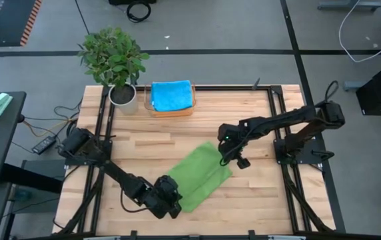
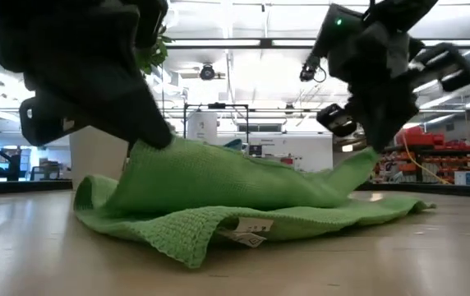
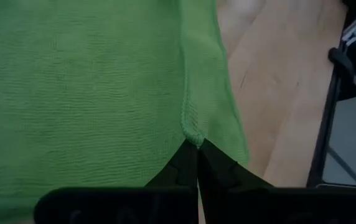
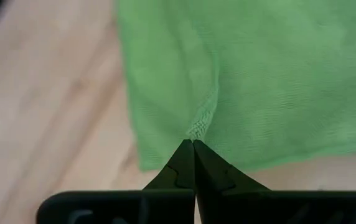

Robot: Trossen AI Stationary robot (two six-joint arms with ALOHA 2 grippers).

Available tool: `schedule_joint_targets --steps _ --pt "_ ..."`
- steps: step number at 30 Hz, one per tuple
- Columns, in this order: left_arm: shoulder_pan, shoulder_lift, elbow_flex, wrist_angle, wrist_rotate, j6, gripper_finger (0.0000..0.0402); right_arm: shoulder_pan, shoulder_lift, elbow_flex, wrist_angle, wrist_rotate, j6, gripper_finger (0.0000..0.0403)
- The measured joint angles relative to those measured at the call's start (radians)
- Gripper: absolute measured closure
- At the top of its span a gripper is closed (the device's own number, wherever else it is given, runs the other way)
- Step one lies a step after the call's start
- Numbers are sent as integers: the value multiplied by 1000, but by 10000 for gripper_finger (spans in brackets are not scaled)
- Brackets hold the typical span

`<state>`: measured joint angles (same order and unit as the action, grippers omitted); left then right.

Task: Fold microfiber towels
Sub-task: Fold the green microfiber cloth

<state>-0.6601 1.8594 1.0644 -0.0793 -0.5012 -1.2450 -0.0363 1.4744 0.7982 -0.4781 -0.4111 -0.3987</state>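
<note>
**Two claws pinch one green towel**

The left claw (image 1: pixel 174 208), closed tight on a corner of the green towel (image 1: pixel 200 177), and the right claw (image 1: pixel 225 160), clamped shut on the opposite corner, lift its edges. Between them the cloth lies partly doubled on the wooden counter (image 1: pixel 257 200). Farther off, a blue towel (image 1: pixel 171 95) rests beside a potted plant (image 1: pixel 114 60).

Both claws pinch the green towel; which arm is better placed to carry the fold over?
Neither alone. The left claw and right claw each pinch a corner of the green towel, so they should probably move together.
</note>
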Motion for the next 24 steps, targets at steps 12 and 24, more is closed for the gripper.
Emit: schedule_joint_targets --steps 12,24 --pt "-6 -8 -1 26 26 48 397 130 58 -5 -34 -2 28 402" --pt "-11 -8 -1 72 103 87 397 144 120 -5 -42 45 29 402"
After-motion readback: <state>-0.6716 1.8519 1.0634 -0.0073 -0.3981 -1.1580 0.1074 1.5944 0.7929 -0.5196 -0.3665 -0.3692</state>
